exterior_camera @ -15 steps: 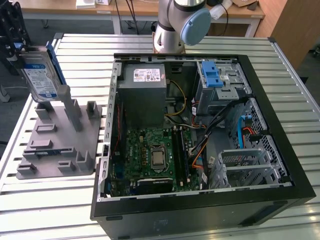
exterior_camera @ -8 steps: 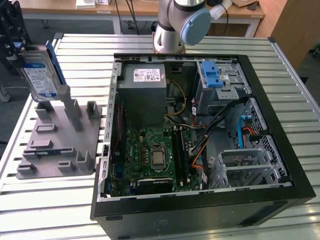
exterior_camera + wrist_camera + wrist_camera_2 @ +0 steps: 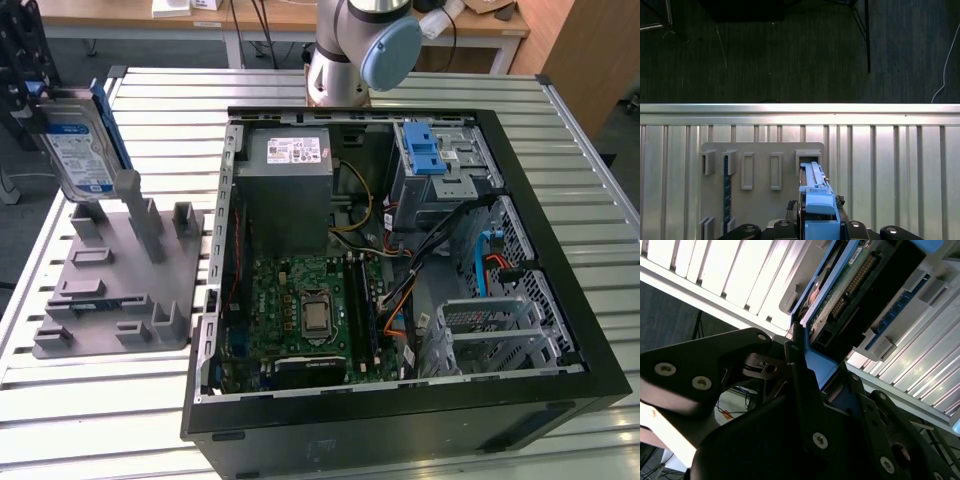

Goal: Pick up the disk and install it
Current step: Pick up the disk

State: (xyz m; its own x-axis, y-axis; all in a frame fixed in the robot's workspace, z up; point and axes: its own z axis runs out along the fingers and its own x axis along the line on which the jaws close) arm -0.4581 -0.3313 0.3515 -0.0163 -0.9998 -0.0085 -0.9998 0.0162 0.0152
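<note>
The flat silver hard disk with blue plastic side rails [image 3: 80,150] stands upright over the far corner of the grey moulded fixture plate [image 3: 120,290]. The plate lies by the slatted metal table's [image 3: 90,410] edge on the exterior view's left, beside the open black computer case [image 3: 400,425]. The black gripper [image 3: 822,371] grips it. Its fingers [image 3: 796,365] seem to pinch the rails, though the contact is partly hidden. A hold on flexing plastic could let the disk pivot or slip. If its lower edge sits in the fixture slot, it could snag there.
</note>
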